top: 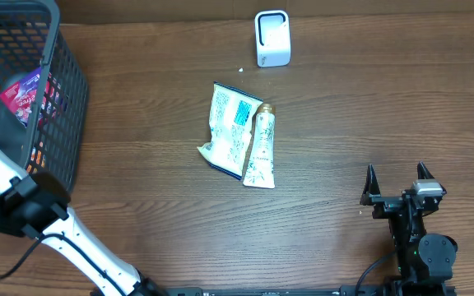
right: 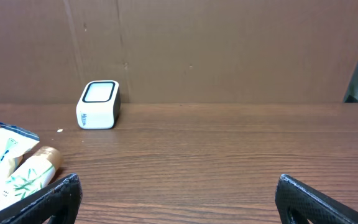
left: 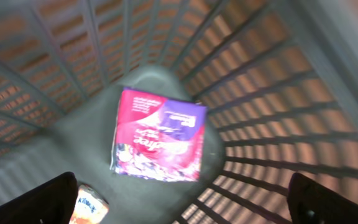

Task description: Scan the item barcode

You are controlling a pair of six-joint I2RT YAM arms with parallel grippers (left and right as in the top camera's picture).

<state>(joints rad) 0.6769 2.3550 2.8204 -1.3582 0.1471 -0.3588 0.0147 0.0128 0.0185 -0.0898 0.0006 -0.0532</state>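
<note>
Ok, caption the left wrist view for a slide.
Open left pincer above a pink-and-purple packet lying in the grey mesh basket.

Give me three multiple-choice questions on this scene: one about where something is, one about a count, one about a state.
1. Where is the pink packet?
A. in the basket
B. on the floor
C. in a drawer

2. How many items lie on the table in front of the scanner?
A. one
B. two
C. five

3. How is the right end effector?
A. shut on a bottle
B. open and empty
C. shut on nothing

Answers:
1. A, the left wrist view shows it lying on the basket's floor.
2. B, a pouch and a tube lie side by side.
3. B, its fingers stand wide apart with nothing between them.
</note>
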